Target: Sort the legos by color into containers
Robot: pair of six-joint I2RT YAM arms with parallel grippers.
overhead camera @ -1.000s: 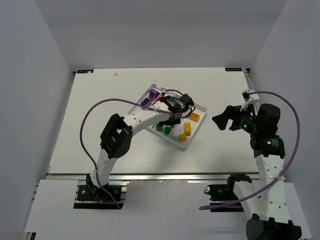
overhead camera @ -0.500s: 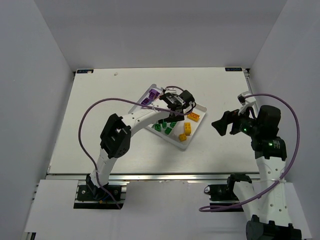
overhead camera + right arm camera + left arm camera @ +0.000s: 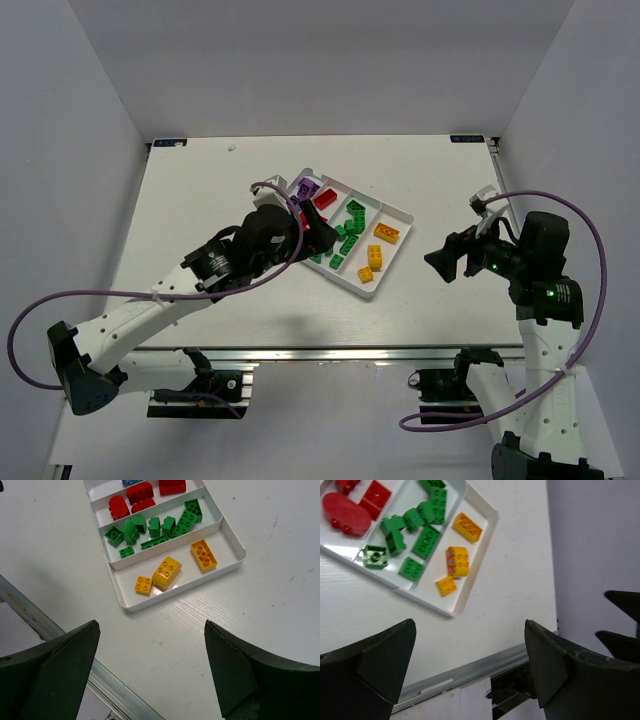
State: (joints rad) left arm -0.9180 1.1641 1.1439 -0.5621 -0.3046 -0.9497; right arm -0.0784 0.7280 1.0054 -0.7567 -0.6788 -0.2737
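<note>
Three yellow legos (image 3: 166, 572) lie apart near tray rim (image 3: 200, 579).

Top cam: you looked down from above-behind on the whole table (image 3: 200, 200) | wrist cams: you looked down closer, obliquely | all shared the tray (image 3: 404, 217).

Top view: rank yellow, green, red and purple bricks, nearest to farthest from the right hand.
1. yellow bricks, tray end facing the right hand
2. green bricks, next compartment
3. red bricks, third compartment
4. purple brick, farthest compartment
</note>
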